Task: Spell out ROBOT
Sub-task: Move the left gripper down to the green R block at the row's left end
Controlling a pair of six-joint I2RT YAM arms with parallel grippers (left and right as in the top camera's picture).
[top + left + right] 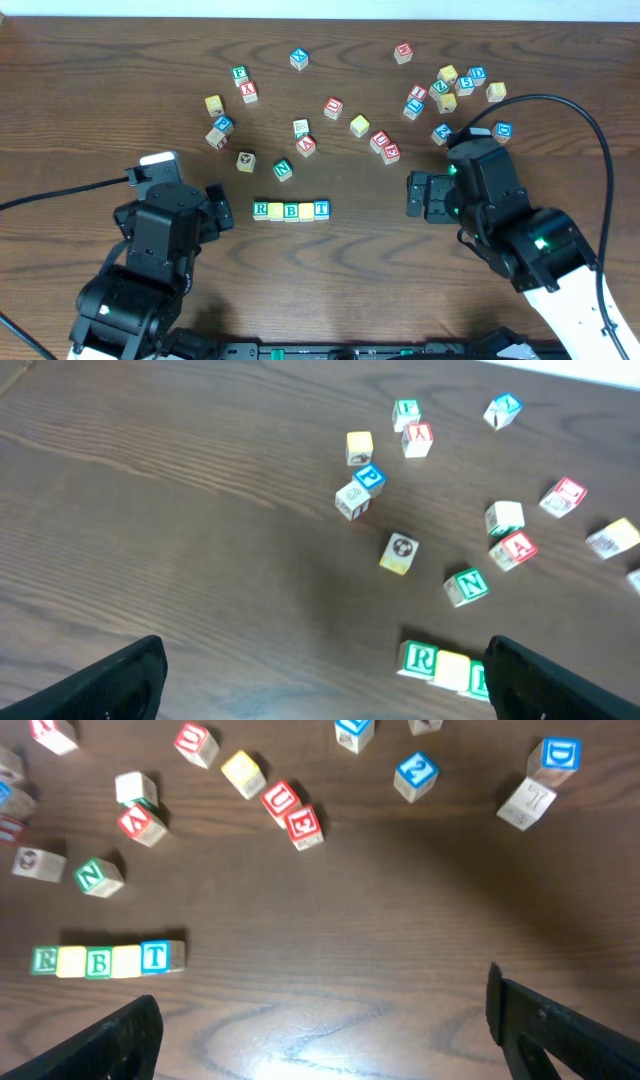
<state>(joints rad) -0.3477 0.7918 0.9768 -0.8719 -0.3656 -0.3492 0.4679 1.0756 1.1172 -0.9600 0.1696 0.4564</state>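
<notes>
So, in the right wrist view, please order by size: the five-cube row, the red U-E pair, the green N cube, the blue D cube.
1. five-cube row
2. red U-E pair
3. green N cube and blue D cube look alike; not ranked.

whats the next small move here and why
Probably just ease both open tools back and touch nothing. The R cube, first yellow cube, B cube, second yellow cube and T cube sit side by side in one straight line. The left tool and right tool flank it, empty. No O is readable on the yellow faces.
</notes>
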